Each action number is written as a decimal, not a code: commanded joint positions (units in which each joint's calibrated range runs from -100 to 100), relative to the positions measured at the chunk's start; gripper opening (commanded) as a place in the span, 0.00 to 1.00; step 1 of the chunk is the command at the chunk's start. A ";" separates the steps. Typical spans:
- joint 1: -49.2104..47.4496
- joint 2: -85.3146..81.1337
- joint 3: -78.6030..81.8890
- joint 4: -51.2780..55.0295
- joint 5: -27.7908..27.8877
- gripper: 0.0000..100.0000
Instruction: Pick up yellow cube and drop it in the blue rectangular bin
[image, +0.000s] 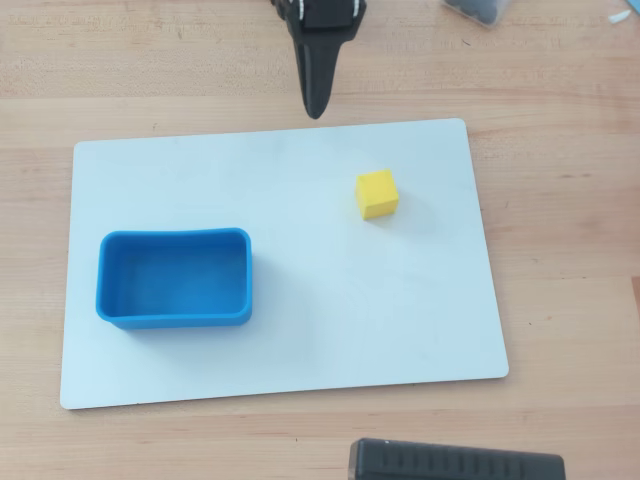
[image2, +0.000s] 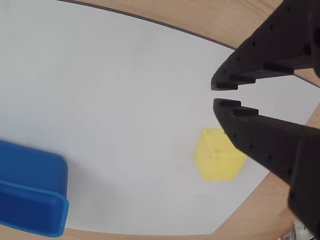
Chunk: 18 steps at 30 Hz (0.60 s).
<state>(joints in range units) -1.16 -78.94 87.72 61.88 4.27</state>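
Note:
The yellow cube (image: 377, 194) sits on the white board (image: 330, 320), right of centre. It also shows in the wrist view (image2: 216, 156), partly behind the lower finger. The blue rectangular bin (image: 175, 238) stands empty on the board's left side; one of its corners shows in the wrist view (image2: 35, 200). My black gripper (image: 316, 108) hangs above the board's far edge, up and left of the cube and apart from it. In the wrist view my gripper (image2: 223, 95) is shut with only a thin gap between the tips and holds nothing.
The board lies on a wooden table (image: 560, 260). A black ribbed block (image: 455, 462) lies at the near edge. A dark object (image: 480, 8) sits at the far right corner.

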 joint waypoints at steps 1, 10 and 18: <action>-1.16 17.40 -19.99 -1.35 0.44 0.00; -1.33 41.36 -37.72 -0.52 -1.81 0.00; -6.56 49.44 -50.45 6.25 -4.54 0.00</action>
<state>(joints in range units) -5.02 -34.60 52.86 64.03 1.34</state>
